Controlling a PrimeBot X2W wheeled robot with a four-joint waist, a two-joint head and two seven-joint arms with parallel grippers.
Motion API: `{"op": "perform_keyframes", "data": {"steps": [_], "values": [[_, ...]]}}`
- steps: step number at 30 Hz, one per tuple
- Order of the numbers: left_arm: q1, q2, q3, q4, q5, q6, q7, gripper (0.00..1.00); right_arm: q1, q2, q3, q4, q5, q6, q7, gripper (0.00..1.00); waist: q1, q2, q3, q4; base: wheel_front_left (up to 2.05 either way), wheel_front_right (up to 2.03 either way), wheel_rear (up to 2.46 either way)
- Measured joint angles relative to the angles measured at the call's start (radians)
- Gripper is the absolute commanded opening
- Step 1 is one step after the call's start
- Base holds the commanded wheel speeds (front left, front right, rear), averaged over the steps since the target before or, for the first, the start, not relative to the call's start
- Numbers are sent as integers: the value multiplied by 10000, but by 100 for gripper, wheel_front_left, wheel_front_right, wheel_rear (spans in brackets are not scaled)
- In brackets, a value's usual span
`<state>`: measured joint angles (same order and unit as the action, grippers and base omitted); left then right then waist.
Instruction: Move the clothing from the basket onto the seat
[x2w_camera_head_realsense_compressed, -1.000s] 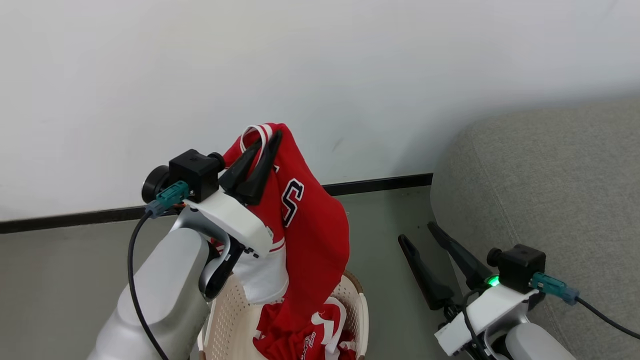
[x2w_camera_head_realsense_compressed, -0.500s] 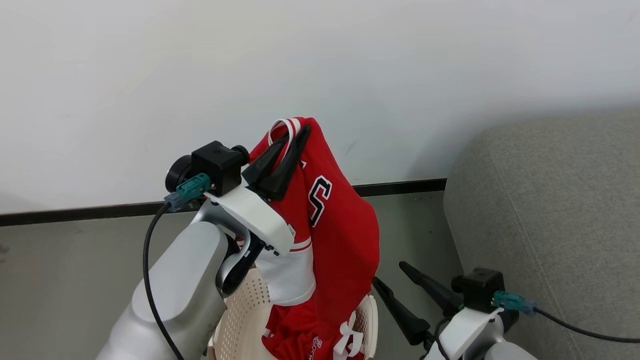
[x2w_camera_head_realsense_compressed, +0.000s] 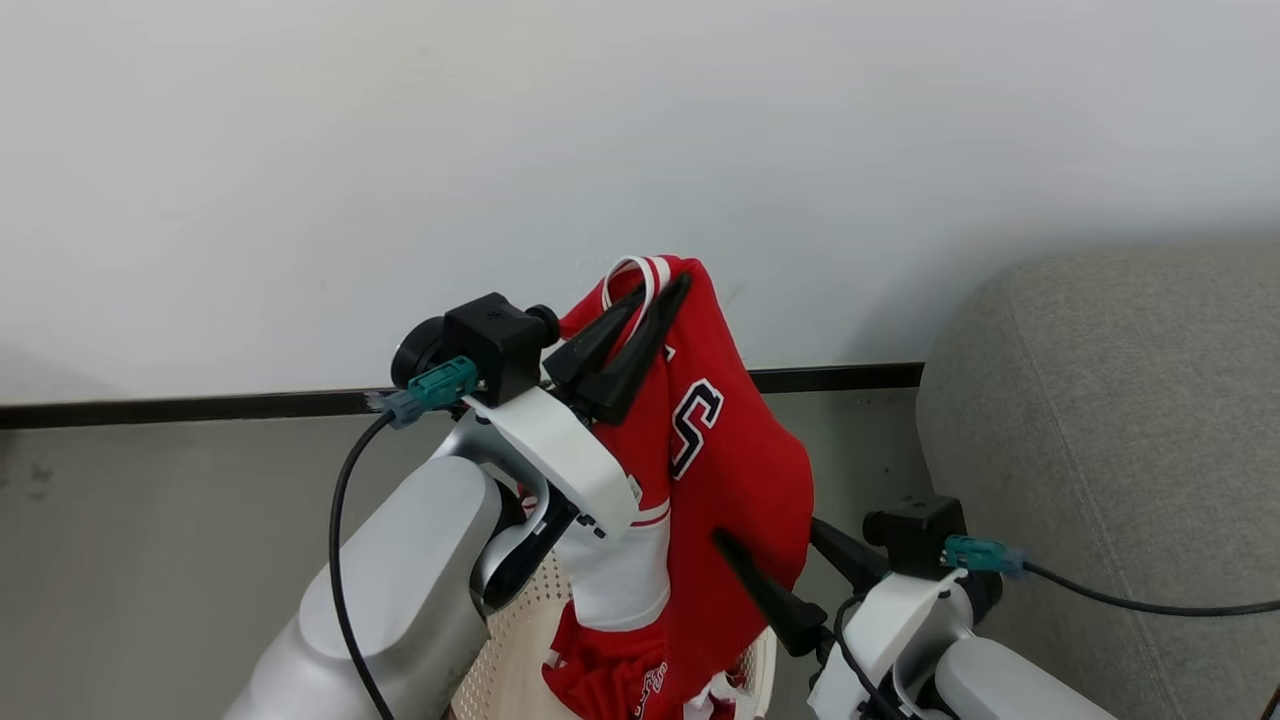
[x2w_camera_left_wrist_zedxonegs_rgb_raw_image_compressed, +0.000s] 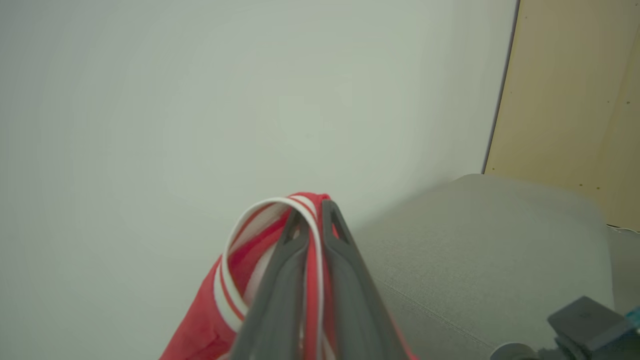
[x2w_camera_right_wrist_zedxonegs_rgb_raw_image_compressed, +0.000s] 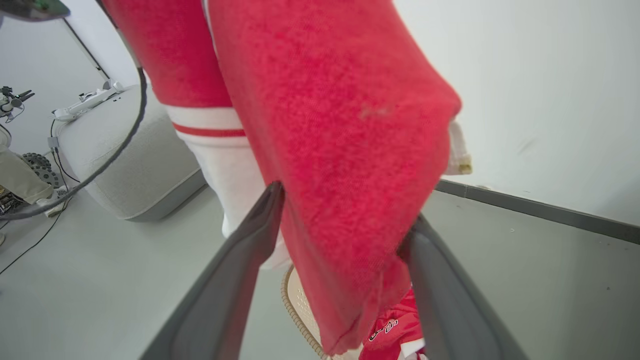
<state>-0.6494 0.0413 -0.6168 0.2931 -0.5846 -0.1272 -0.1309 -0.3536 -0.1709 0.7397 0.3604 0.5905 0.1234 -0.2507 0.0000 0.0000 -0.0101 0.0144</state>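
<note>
A red jersey (x2w_camera_head_realsense_compressed: 735, 470) with white trim hangs from its striped strap, and my left gripper (x2w_camera_head_realsense_compressed: 662, 285) is shut on that strap (x2w_camera_left_wrist_zedxonegs_rgb_raw_image_compressed: 312, 215) high above the cream basket (x2w_camera_head_realsense_compressed: 515, 650). More red clothing (x2w_camera_right_wrist_zedxonegs_rgb_raw_image_compressed: 395, 330) lies in the basket (x2w_camera_right_wrist_zedxonegs_rgb_raw_image_compressed: 295, 300). My right gripper (x2w_camera_head_realsense_compressed: 768, 532) is open, and its fingers straddle the jersey's lower hanging edge (x2w_camera_right_wrist_zedxonegs_rgb_raw_image_compressed: 345, 210): one finger in front, one behind. The jersey (x2w_camera_right_wrist_zedxonegs_rgb_raw_image_compressed: 345, 150) is loose between them. The grey seat (x2w_camera_head_realsense_compressed: 1100, 450) stands to the right, its rounded top (x2w_camera_left_wrist_zedxonegs_rgb_raw_image_compressed: 475, 240) beyond the left gripper's tips.
A white wall with a dark baseboard (x2w_camera_head_realsense_compressed: 200, 408) runs behind the basket. Grey floor (x2w_camera_head_realsense_compressed: 150, 550) lies to the left. A second grey upholstered block (x2w_camera_right_wrist_zedxonegs_rgb_raw_image_compressed: 125, 160) with cables and gear beside it stands in the right wrist view. A tan panel (x2w_camera_left_wrist_zedxonegs_rgb_raw_image_compressed: 565, 100) rises past the seat.
The head camera has shifted. My left gripper has carried the jersey rightwards relative to the basket. My right gripper has moved left until its open fingers straddle the jersey's hanging edge.
</note>
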Motion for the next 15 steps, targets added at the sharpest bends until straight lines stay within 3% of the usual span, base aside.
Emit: {"op": "perform_keyframes", "data": {"steps": [15], "values": [[303, -10, -721, -376, -575, 0, 453, 0, -722, 92, 405, 658, 612, 0, -2, 100, 0, 0, 15, 452, 0, 0, 0]]}}
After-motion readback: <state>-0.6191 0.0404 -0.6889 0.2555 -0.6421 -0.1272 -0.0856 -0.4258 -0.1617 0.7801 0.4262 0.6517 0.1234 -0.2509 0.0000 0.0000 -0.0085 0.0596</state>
